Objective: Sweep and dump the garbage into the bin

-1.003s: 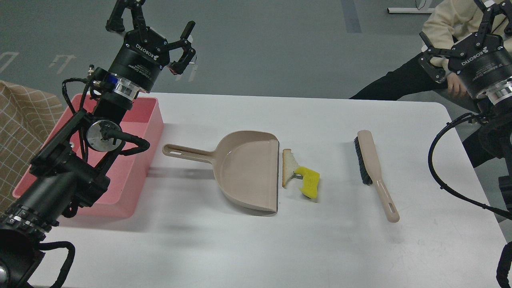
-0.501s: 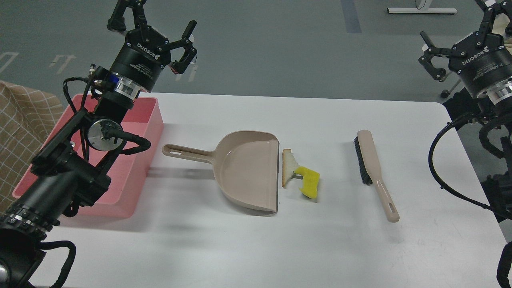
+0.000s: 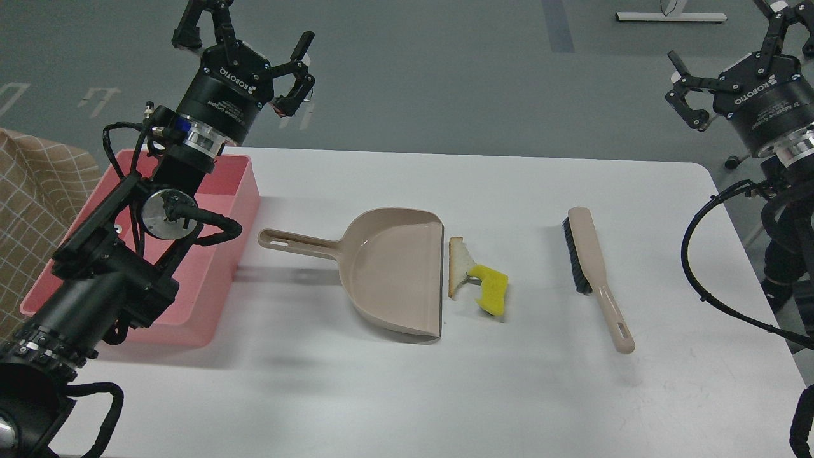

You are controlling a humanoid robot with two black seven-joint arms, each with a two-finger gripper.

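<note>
The garbage lies mid-table: a white bread wedge with brown crust (image 3: 459, 266) and, touching its right side, a yellow sponge chunk (image 3: 492, 289). Both sit just right of the open mouth of a beige dustpan (image 3: 393, 270), whose handle points left. A beige brush with black bristles (image 3: 593, 266) lies to the right. The pink bin (image 3: 222, 229) stands at the table's left, partly hidden by my left arm. My left gripper (image 3: 245, 32) is open and empty, raised above the bin's far end. My right gripper (image 3: 731, 32) is open and empty, raised beyond the table's far right corner.
The white table (image 3: 407, 381) has a rounded far right corner. A beige checked cloth (image 3: 32, 203) lies left of the bin. Grey floor lies behind the table.
A seated person behind the right gripper has left the view. My left gripper has shifted slightly; the garbage, dustpan and brush have not moved.
</note>
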